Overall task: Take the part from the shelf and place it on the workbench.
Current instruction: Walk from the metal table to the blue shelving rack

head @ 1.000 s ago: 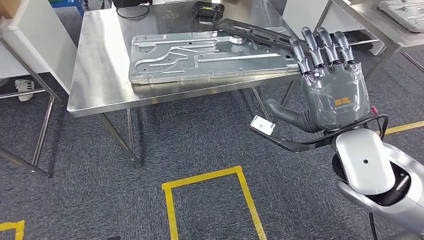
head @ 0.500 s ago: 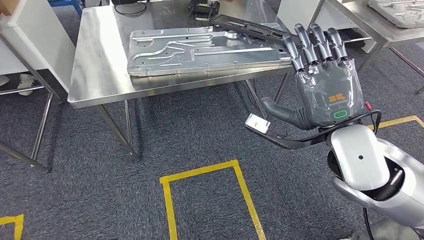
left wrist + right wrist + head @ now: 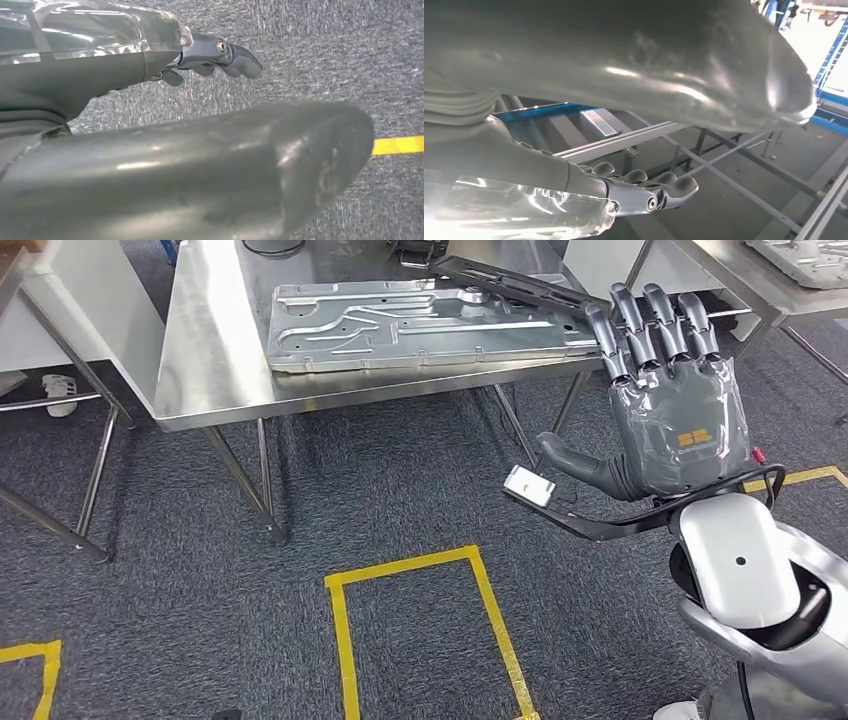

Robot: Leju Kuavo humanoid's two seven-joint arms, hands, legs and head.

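A large silver stamped metal part [image 3: 420, 325] lies flat on the steel workbench [image 3: 215, 350]. A long black part [image 3: 510, 282] lies across its far right end, near the bench's right corner. My right hand [image 3: 675, 410] is raised in front of that corner, above the floor, with its fingers straight and spread and nothing in it. In the right wrist view the right hand [image 3: 589, 185] is likewise empty. My left hand [image 3: 150, 60] hangs over the grey carpet with its fingers [image 3: 220, 52] slightly bent, and it holds nothing.
A second steel table [image 3: 720, 280] stands at the right with another silver plate [image 3: 810, 258] on it. A white cabinet [image 3: 80, 310] stands at the left. Yellow tape [image 3: 420, 570] marks a box on the carpet in front of the workbench.
The whole picture has shifted a little, so the camera has moved. My right hand stays raised, open and empty beside the bench corner.
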